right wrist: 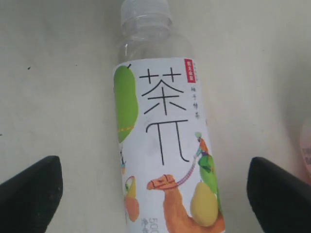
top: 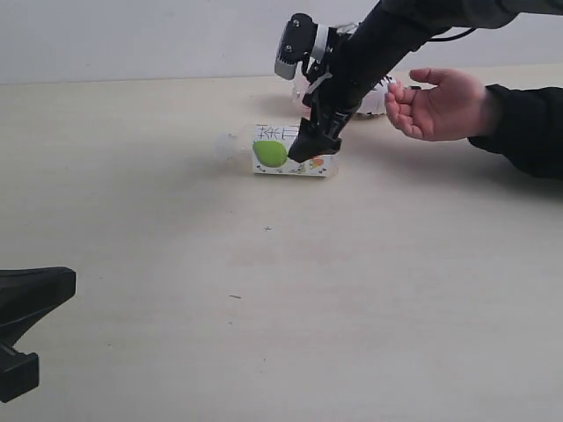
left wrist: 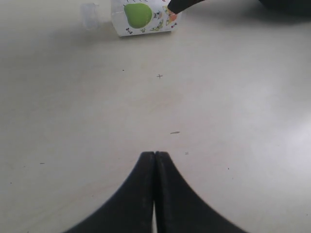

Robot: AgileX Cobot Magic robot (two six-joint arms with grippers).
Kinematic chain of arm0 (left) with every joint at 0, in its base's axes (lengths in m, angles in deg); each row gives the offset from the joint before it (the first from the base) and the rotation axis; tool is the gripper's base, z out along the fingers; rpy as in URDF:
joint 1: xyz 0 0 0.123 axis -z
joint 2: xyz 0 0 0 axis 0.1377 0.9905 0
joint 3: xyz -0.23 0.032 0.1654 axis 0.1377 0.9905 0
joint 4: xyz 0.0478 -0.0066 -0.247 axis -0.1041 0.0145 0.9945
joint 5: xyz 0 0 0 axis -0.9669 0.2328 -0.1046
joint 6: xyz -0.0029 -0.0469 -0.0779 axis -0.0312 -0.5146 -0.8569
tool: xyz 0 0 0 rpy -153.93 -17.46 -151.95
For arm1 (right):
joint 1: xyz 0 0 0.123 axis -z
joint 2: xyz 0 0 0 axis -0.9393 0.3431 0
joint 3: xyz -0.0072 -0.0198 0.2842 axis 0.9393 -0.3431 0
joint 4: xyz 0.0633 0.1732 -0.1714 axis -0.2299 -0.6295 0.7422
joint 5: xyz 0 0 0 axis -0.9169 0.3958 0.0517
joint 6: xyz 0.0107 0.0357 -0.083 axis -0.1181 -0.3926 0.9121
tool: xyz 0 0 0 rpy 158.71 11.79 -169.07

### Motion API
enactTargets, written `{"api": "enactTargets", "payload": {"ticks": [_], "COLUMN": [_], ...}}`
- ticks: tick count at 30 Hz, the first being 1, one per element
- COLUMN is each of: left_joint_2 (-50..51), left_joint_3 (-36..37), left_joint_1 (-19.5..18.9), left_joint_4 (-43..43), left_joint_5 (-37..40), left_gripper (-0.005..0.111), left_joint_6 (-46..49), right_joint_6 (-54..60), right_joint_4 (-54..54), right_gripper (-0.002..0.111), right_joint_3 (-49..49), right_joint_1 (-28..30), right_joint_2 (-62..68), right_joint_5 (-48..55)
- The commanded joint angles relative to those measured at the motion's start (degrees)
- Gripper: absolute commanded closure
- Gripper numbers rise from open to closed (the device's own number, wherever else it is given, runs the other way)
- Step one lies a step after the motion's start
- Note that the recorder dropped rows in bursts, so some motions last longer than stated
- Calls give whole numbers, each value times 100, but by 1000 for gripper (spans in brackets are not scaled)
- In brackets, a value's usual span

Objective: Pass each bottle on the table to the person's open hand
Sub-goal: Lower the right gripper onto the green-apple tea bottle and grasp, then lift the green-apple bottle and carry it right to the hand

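The bottle with the white label and green apple [top: 283, 151] lies on its side on the table [top: 264, 290], cap pointing left. My right gripper [top: 310, 148] reaches down over its label end, open. In the right wrist view the bottle [right wrist: 165, 145] fills the space between the two black fingertips [right wrist: 34, 189], with table showing on both sides of it. The person's open hand [top: 440, 104] waits palm up just right of my right arm. A second bottle [top: 376, 98] is mostly hidden behind that arm. My left gripper [left wrist: 155, 155] is shut and empty, held well above the near table.
My left gripper [top: 57, 288] sits at the lower left edge of the exterior view. The person's black sleeve [top: 528, 127] rests on the table at far right. A pinkish bottle edge [right wrist: 306, 150] shows beside the right gripper. From the left wrist, the apple bottle [left wrist: 143, 17] lies far ahead.
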Motion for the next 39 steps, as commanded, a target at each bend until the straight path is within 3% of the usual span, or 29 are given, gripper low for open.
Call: {"api": "enactTargets", "payload": {"ticks": [1, 8, 18, 20, 23, 27, 28, 39], "left_joint_2": [-23, -23, -23, -23, -23, -23, -23, -23], "left_joint_3": [17, 17, 17, 17, 17, 17, 17, 17], "left_joint_1": [-3, -3, -3, -3, -3, -3, -3, -3], "left_joint_4": [33, 33, 33, 33, 33, 33, 33, 33], "left_joint_5": [-49, -49, -49, -49, -49, -49, -49, -49], "left_gripper": [107, 107, 107, 107, 107, 107, 107, 107], "left_joint_6": [17, 17, 17, 17, 17, 17, 17, 17], "right_joint_6": [423, 502, 502, 502, 502, 502, 464, -212], "right_joint_4": [-433, -561, -561, -561, -570, -583, -630, -748], "right_gripper": [12, 12, 16, 25, 49, 100, 108, 108], "right_joint_3": [41, 41, 41, 41, 41, 41, 41, 41], "right_joint_1": [-12, -12, -12, -12, -12, -12, -12, -12], "right_joint_2": [197, 441, 590, 590, 590, 555, 519, -274], "right_joint_5": [-135, -681, -707, -707, -583, -168, -48, 395]}}
